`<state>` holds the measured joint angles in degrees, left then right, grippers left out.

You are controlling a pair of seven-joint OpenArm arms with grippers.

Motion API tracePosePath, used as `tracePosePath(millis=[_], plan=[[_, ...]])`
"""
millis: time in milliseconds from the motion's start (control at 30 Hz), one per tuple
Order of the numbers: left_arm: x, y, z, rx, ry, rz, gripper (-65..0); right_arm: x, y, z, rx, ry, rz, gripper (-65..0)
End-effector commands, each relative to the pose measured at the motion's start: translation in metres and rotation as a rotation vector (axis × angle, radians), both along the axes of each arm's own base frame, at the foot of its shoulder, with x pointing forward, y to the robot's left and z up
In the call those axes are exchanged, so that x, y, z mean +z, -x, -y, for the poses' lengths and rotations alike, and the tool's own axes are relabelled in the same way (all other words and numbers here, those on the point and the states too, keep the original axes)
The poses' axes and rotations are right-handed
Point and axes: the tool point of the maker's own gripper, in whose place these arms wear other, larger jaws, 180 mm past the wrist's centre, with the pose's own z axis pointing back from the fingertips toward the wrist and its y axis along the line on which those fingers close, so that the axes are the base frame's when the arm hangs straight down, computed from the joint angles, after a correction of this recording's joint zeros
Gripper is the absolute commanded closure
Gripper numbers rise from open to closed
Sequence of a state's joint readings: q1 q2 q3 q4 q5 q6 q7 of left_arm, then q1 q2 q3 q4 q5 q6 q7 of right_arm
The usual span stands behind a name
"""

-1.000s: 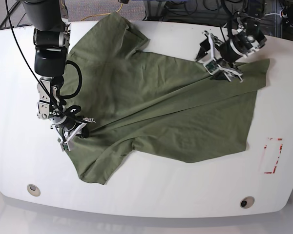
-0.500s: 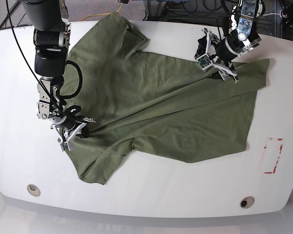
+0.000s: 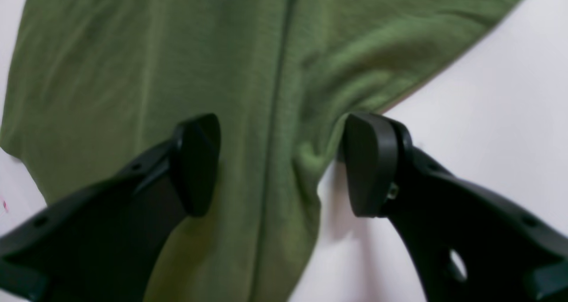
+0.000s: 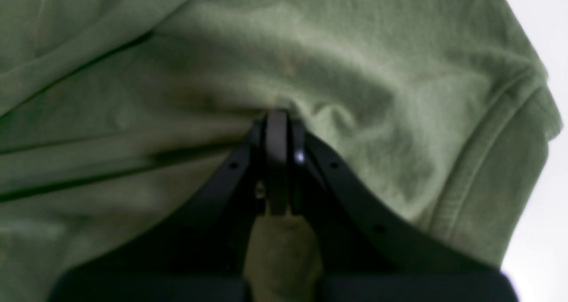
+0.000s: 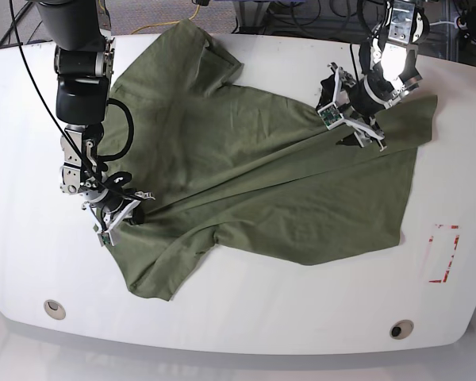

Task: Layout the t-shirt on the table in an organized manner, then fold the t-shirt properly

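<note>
The t-shirt (image 5: 262, 175) lies spread, wrinkled, across the middle of the table (image 5: 246, 309), w/ one sleeve toward the far edge and the other toward the near-left side. Long creases run diagonally from lower left to upper right.

Right gripper (image 5: 120, 208) (on the left in the base view): jaws clenched together on a pinch of fabric near the near-left sleeve. The wrist view confirms the t-shirt (image 4: 355, 71) is bunched at the closed tips of the right gripper (image 4: 277, 120).

Left gripper (image 5: 351, 127): jaws apart, released, positioned over the cloth's far-right edge. In its wrist view the left gripper (image 3: 282, 164) straddles a seam and the hem edge of the t-shirt (image 3: 177, 62); one finger (image 3: 197, 160) is over fabric, the other over the bare table (image 3: 497, 106). Contact w/ the cloth can't be determined.

A red dashed rectangle mark (image 5: 443, 254) sits near the right edge, apart from the shirt.
</note>
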<state>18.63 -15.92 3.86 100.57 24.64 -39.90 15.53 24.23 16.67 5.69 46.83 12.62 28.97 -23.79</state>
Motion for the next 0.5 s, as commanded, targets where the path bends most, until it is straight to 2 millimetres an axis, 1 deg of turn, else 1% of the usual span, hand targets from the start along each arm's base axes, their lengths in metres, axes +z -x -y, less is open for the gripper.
tracePosePath(millis=[0,67,133,167,200,233,300,333,367,467], plan=[[-0.0063,0.002,-0.0162,0.008,-0.093,-0.018,-38.1,0.0083,-0.0066,0.0084,-0.006,0.026,0.008,-0.6],[-0.0063,0.002,-0.0164,0.008,-0.094,-0.018,-33.5,0.0089,-0.0073,0.0084,-0.006,0.026,0.009,-0.6],[-0.0065,0.0021,-0.0166,0.009,-0.095,-0.019,-26.4,0.0089,-0.0073,0.0084,-0.006,0.026,0.009,-0.6],[-0.0065,0.0021,-0.0166,0.009,-0.095,-0.019,-22.5,0.0089,-0.0073,0.0084,-0.006,0.026,0.009,-0.6],[-0.0065,0.0021,-0.0166,0.009,-0.095,-0.019,-17.2,0.0089,-0.0073,0.0084,-0.006,0.026,0.009,-0.6],[-0.0065,0.0021,-0.0166,0.009,-0.095,-0.019,-14.3,0.0089,-0.0073,0.0084,-0.006,0.026,0.009,-0.6],[-0.0069,0.0028,-0.0169,0.009,-0.097,-0.021,-4.3,0.0089,-0.0073,0.0084,-0.006,0.026,0.009,-0.6],[-0.0073,0.0035,-0.0169,0.009,-0.097,-0.023,-1.0,0.0089,-0.0073,0.0084,-0.006,0.026,0.009,-0.6],[-0.0077,0.0041,-0.0164,0.01,-0.095,-0.024,0.0,0.0089,-0.0073,0.0084,-0.006,0.026,0.009,-0.6],[-0.0098,0.008,-0.0164,0.009,-0.095,-0.034,-0.7,0.0096,-0.0079,0.0084,-0.006,0.026,0.011,-0.6]])
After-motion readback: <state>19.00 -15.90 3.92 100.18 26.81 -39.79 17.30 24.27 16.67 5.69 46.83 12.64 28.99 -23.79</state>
